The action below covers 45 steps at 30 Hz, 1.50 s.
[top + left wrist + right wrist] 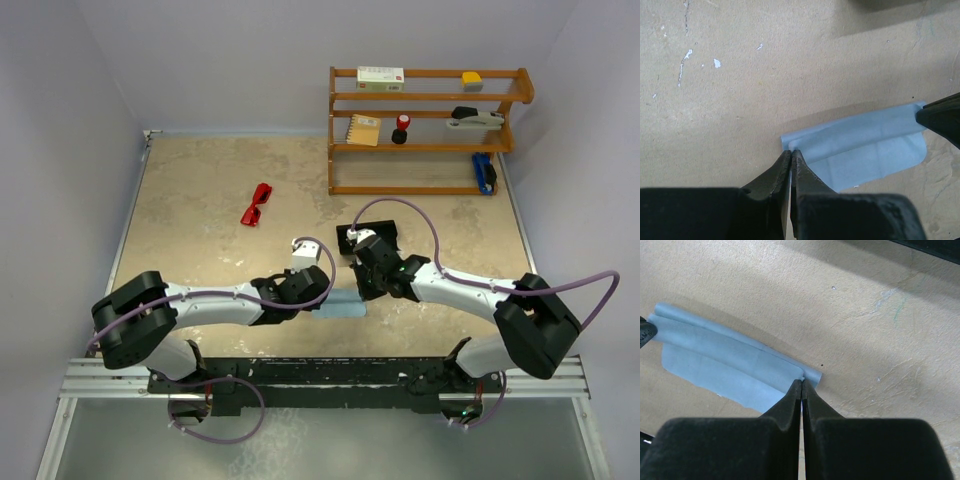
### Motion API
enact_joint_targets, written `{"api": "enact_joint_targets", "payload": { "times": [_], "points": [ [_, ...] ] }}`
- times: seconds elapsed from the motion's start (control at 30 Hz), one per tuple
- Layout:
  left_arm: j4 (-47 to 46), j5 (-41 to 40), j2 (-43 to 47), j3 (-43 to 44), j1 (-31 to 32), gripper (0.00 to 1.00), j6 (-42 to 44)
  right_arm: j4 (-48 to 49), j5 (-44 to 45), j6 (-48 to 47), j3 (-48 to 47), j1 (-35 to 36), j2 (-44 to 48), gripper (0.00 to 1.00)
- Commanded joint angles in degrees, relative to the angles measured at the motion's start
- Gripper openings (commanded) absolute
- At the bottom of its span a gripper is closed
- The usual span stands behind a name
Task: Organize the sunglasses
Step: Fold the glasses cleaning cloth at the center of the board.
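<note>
We see our left claw (791,152) pinching the left edge of the blue cloth (865,150), right claw (801,382) pinching its right edge, red sunglasses (257,204) far left on the surface (200,250)

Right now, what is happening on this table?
Both arms are working on the thin light blue cloth. The left gripper is shut on one end of it and the right gripper on the opposite end, with the cloth lying folded lengthwise on the beige table. The small bright red sunglasses lie untouched farther back, on the left side.
</note>
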<state>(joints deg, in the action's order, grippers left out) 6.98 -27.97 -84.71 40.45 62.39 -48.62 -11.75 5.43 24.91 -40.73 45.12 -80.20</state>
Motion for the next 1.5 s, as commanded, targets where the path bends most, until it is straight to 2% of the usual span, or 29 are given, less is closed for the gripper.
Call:
{"api": "enact_joint_targets", "payload": {
  "times": [0.0, 0.33, 0.4, 0.63, 0.8, 1.47],
  "points": [
    [-1.17, -1.48, 2.00, -0.44, 0.44, 0.00, -1.17, 0.35, 1.42, 0.67, 0.65, 0.56, 1.78, 0.00],
    [-1.22, -1.83, 1.93, -0.53, 0.80, 0.00, -1.39, 0.59, 1.21, 0.67, 0.80, 0.93, 1.83, 0.01],
    [-1.35, -1.70, 1.84, -0.63, 0.80, 0.00, -1.39, 0.99, 0.80, 0.68, 1.06, 0.93, 2.12, 0.07],
    [-1.45, -1.66, 1.65, -0.50, 0.91, 0.00, -1.39, 1.38, 0.02, 1.10, 1.70, 0.99, 2.81, 0.17],
    [-1.45, -1.50, 1.77, -0.54, 1.14, 0.00, -1.28, 1.22, -0.24, 1.02, 1.89, 1.17, 3.65, 0.21],
    [-1.53, -2.09, 2.25, -1.24, 2.24, 0.00, -2.10, 0.93, -0.77, 2.37, 3.08, 3.59, 4.86, 0.19]
  ]
}}
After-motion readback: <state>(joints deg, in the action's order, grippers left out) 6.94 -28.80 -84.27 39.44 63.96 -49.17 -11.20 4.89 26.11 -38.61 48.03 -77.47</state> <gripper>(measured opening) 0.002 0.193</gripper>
